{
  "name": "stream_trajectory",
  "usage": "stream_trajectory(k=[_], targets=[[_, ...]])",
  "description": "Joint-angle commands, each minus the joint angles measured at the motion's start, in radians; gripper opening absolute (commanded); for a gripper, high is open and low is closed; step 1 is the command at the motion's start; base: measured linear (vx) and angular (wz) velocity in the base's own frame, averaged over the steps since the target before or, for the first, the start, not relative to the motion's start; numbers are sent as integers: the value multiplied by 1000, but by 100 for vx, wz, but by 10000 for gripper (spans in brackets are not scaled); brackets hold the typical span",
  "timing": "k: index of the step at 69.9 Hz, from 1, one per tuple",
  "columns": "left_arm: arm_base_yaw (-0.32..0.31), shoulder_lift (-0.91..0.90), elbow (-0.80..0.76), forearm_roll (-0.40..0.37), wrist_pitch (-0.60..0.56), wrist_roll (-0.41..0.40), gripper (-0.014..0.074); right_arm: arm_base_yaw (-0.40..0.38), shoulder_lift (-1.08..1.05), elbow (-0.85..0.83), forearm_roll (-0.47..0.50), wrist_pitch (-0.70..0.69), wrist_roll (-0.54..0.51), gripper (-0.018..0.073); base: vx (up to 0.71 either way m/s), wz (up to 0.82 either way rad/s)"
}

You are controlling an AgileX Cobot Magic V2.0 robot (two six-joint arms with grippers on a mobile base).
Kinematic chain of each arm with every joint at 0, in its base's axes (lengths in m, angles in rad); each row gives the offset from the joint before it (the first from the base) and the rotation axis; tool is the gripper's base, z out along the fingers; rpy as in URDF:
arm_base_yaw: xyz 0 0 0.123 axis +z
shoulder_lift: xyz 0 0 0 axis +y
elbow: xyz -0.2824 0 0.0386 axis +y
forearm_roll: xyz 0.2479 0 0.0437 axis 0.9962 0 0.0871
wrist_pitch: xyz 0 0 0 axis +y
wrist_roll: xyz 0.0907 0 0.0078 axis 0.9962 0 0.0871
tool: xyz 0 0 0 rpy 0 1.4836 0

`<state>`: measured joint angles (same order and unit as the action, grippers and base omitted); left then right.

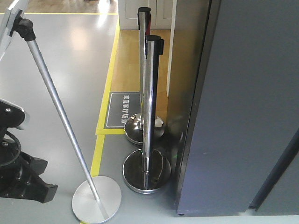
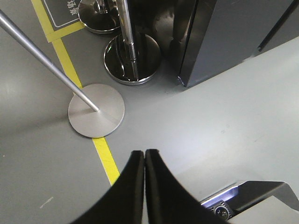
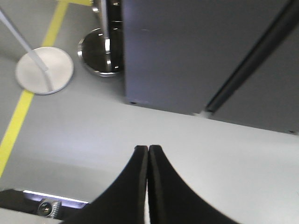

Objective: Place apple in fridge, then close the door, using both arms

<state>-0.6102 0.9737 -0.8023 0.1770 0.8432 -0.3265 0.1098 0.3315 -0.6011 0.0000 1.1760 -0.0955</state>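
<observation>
Fridge [image 1: 243,107] fills the right of the front view; door [image 3: 196,51] reads as a flat dark grey face, seemingly flush with the body; no white interior or bins on show in any view; I judge it shut. Apple not in sight anywhere; I cannot say whether it is already inside or somewhere off-camera, so progress is uncertain; either the job is finished or nothing has begun.

Left tool [image 2: 144,156] clenched, fingers pressed together with nothing between them, pointing down over grey floor [image 2: 224,126]; right tool [image 3: 148,151] likewise clenched and empty, hanging before the foot of the fridge; neither touches the fridge.

Surroundings: two chrome queue posts [image 1: 149,107] on round bases stand just beside the fridge's left corner, the nearer base close to touching it; a slanted silver pole [image 1: 56,107] on a flat disc base [image 1: 96,199] sits left of those; yellow floor tape [image 1: 106,93] runs between them; a dark floor sign [image 1: 122,109] with white lettering lies behind the posts.

If the door must swing open toward the left, the posts may crowd it; I would watch the left arm's clearance near the pole.
</observation>
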Motion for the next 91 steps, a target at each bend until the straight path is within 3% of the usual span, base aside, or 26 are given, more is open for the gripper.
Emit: stream_trajectory(k=[1,32,51,61,77,91], targets=[[-4,-13,-26,13,-43,-11,-6,2,11,-23,31,-97,-39,-3,0,0],[-4,-37,-6,11,-52,-11,-6,2,11,-23,43,-114,-37,-3,0,0],[8,-195,197,10,-83,-11,-6,2,11,-23,43,-114,-37,-3,0,0],[112,-355,322,35,-116,-8,-6,2,11,-23,44,-114,-37,-3,0,0],[326,-671,504,37,-534,-9,-6,2,11,-23,44,-114,-37,-3,0,0],[455,-842,636,36,-693,-9,-6,2,11,-23,44,-114,-37,-3,0,0]])
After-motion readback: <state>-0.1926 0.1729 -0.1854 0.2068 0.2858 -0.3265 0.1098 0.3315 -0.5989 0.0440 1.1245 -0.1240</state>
